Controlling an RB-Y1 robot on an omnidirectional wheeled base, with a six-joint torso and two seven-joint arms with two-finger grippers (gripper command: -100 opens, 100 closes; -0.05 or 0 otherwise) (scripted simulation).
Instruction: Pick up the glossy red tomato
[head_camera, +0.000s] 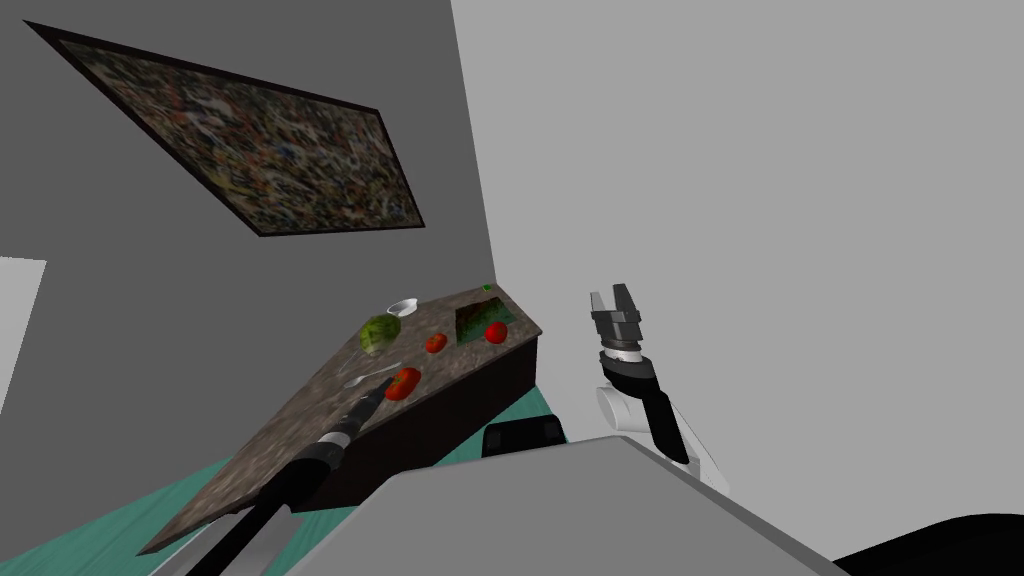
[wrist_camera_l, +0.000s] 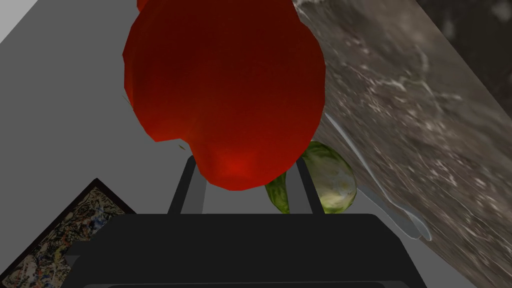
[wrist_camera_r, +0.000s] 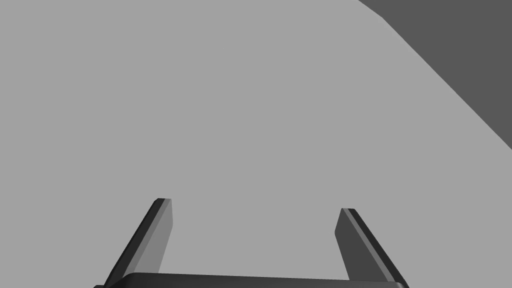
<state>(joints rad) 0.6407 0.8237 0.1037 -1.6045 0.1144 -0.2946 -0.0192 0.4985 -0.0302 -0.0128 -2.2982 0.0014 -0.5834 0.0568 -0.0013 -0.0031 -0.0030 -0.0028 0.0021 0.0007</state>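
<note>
A dark-framed picture (head_camera: 250, 140) hangs on the grey wall above a long mottled stone surface (head_camera: 290, 420), which stands on a teal floor (head_camera: 100, 530). My left arm (head_camera: 300, 475) reaches across that surface from its near end, and my right arm (head_camera: 655, 405) is raised beside the surface's far corner, off it, with a plain grey wall behind it. The right jaws stand wide apart and hold nothing, their fingers (wrist_camera_r: 157, 235) well clear of each other. On the surface, a green cabbage (head_camera: 380, 333) lies toward the wall side, and a dark green block (head_camera: 478, 322) sits near the far corner. The tomato (head_camera: 403, 383) is at the front edge of the surface, right at the end of my left arm. My left jaws are clamped on it: the two fingers (wrist_camera_l: 187, 192) are drawn in and press the sides of its lower bulge, while the glossy red body hides their tips. I cannot tell whether it touches the surface. Two other tomatoes lie farther on, one (head_camera: 436, 343) just beside the block and one (head_camera: 496, 332) touching its front edge. A white bowl (head_camera: 402, 307) sits behind the cabbage, and a pale spoon (head_camera: 368, 379) lies between the cabbage and the tomato.
</note>
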